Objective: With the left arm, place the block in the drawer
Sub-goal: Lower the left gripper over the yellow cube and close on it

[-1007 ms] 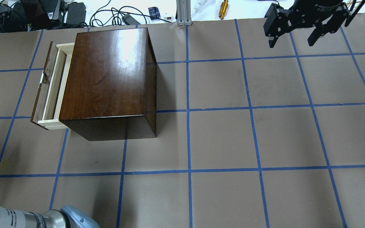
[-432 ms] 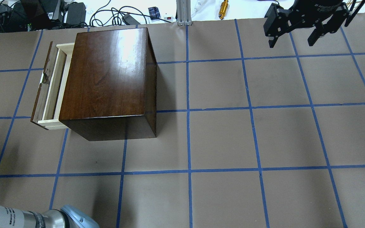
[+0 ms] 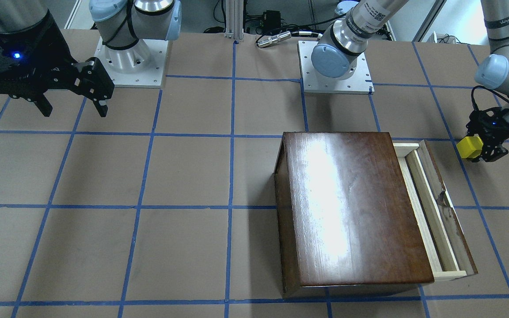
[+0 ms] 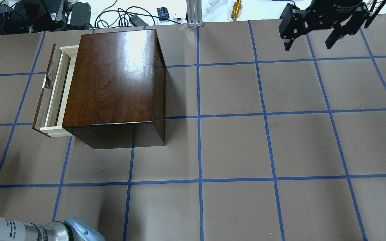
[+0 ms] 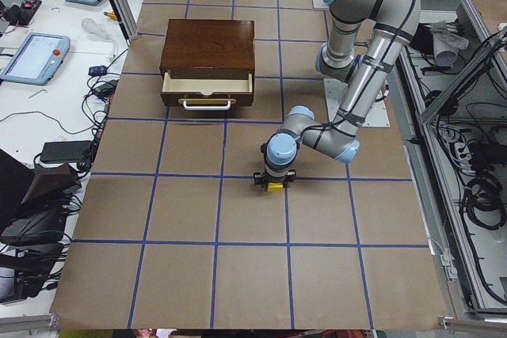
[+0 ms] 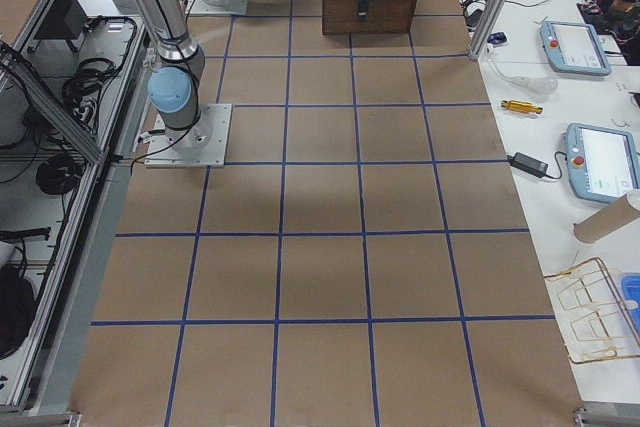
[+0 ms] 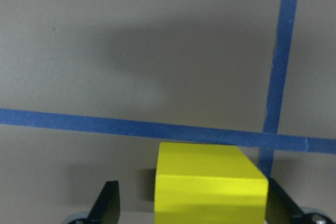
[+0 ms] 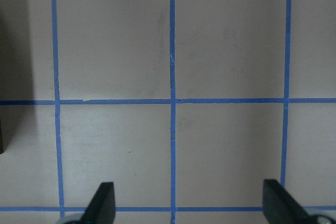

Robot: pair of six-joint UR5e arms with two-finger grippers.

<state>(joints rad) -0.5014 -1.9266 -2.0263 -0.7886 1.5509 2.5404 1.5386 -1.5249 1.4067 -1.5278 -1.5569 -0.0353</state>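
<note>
Yellow block (image 7: 210,186) between spread left jaws, touching one, gap to the other, right jaws spread above tabletop (image 8: 226,51)

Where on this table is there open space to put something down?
The whole stretch between the cabinet and the right gripper is bare table. It is crowded only on the robot's left: the open drawer, and the block inside the open left gripper.

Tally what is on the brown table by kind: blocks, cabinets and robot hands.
Yellow block: 1
Wooden cabinet: 1
Robot hands, left hand and right hand: 2
Total: 4
</note>
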